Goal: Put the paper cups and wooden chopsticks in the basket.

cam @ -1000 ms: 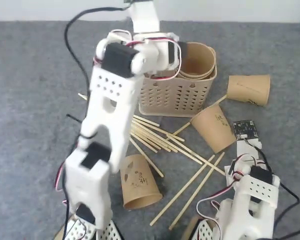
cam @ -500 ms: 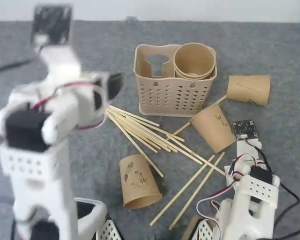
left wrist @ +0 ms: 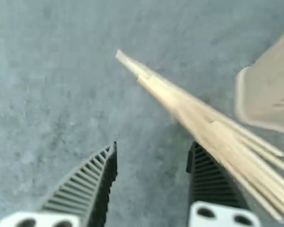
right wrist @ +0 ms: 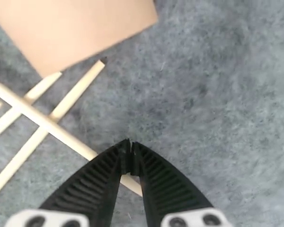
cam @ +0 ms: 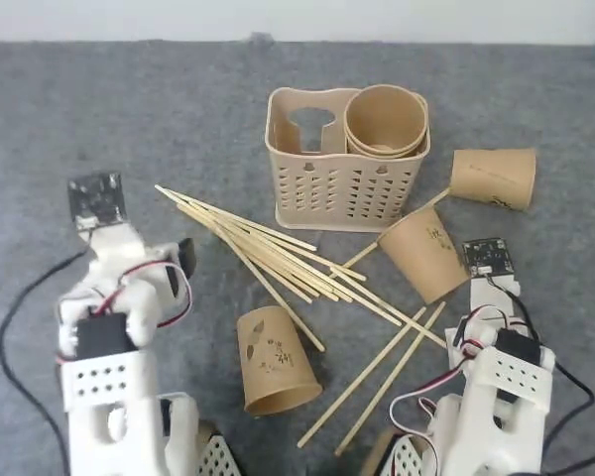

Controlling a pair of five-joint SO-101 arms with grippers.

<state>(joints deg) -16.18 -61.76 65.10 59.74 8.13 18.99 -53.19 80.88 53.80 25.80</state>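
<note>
1. Left pincer [left wrist: 154, 146] is spread wide with nothing between its fingers. It hangs over bare desk [left wrist: 47, 85], the pointed ends of the chopsticks [left wrist: 203, 123] lie just off one finger, and a corner of the basket [left wrist: 270, 94] is beyond them.
2. Right pincer [right wrist: 131, 144] is pinched tight, fingers touching, and grips nothing. One chopstick runs across the desk under its tips, and the side of a cup lies ahead of it.
3. On the high view I see the left arm [cam: 109, 327] folded at the near left, well apart from the basket. The right arm [cam: 496, 387] sits at the near right corner.
4. The basket stands upright at the far middle of the desk. Its right compartment holds the nested cups [cam: 385, 117], mouths up.
5. Three cups lie on their sides on the desk.
   - The far cup [cam: 493, 177] is right of the basket, mouth turned away from it.
   - The middle cup [cam: 423, 253] is just beside the basket's front right corner.
   - The near cup [cam: 273, 359] is in front, between the two arms.
6. The chopsticks lie loose on the desk. A bundle fans from left of the basket across its front toward the near right. Two more slant down toward the near edge, between the near cup and the right arm.
</note>
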